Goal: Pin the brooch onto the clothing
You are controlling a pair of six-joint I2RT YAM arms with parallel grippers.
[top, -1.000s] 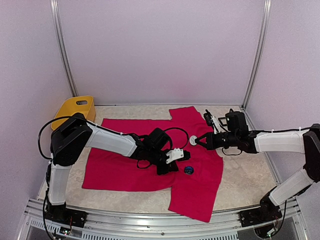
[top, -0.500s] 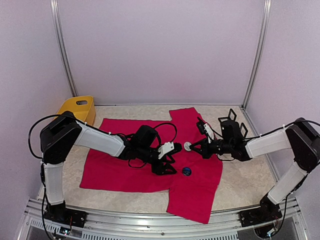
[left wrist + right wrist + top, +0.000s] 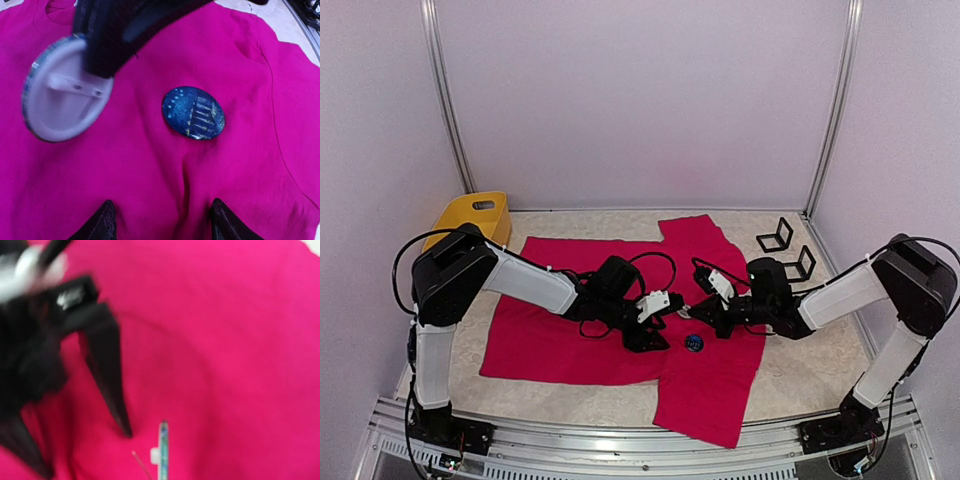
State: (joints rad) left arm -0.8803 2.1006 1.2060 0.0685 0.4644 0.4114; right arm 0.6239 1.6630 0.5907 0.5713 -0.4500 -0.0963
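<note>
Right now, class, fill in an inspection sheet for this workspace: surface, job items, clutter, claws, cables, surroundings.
Surface: speckled beige table, partly covered by the shirt.
Job's things: pink shirt spread out; brooch, white back showing, held above it.
Clutter: blue badge on the shirt; yellow tub back left; two black brackets back right.
Claws: left claw open, empty; right claw shut on the brooch.
Cables: black cable looping off the left arm.
Surroundings: pale walls, metal posts.
</note>
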